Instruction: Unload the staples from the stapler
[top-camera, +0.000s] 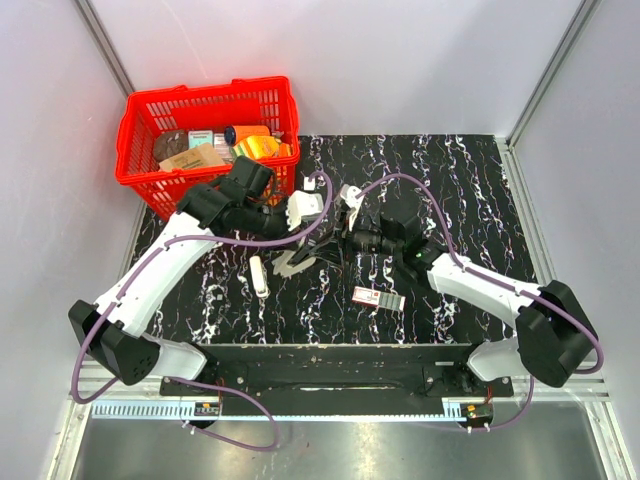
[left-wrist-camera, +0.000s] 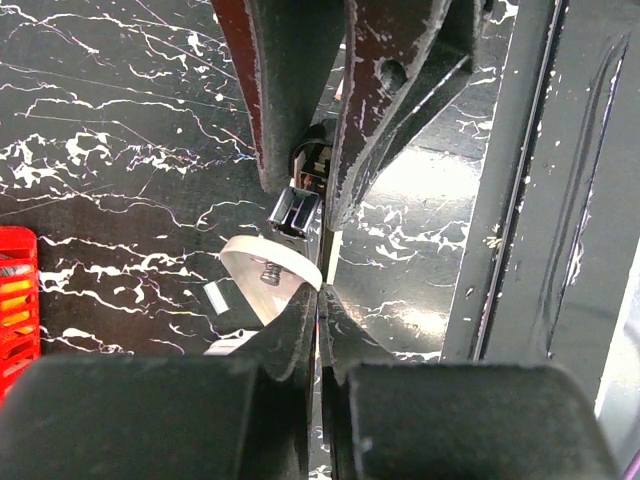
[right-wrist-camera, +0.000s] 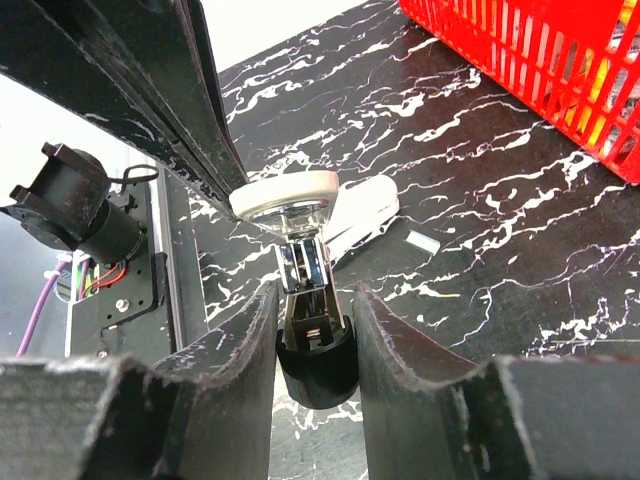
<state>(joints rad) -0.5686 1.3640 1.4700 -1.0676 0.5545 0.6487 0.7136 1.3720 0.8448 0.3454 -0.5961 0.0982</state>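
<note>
The stapler (top-camera: 295, 262) is held open above the middle of the table between both grippers. My left gripper (left-wrist-camera: 320, 300) is shut on the edge of its white top cover (left-wrist-camera: 262, 262). My right gripper (right-wrist-camera: 315, 310) is shut on its dark rear end (right-wrist-camera: 318, 350), and the chrome magazine (right-wrist-camera: 303, 265) points up toward the cover (right-wrist-camera: 285, 195). In the left wrist view the right gripper's fingers (left-wrist-camera: 290, 90) clamp the magazine (left-wrist-camera: 295, 210) from above. A small silvery strip (right-wrist-camera: 422, 240), like a row of staples, lies on the table and also shows in the left wrist view (left-wrist-camera: 218, 293).
A slim white object (top-camera: 260, 275) lies on the table left of the grippers. A flat red-and-white little box (top-camera: 378, 297) lies near the front. A red basket (top-camera: 207, 130) full of items stands at the back left. The arms' base rail (top-camera: 320, 365) runs along the near edge.
</note>
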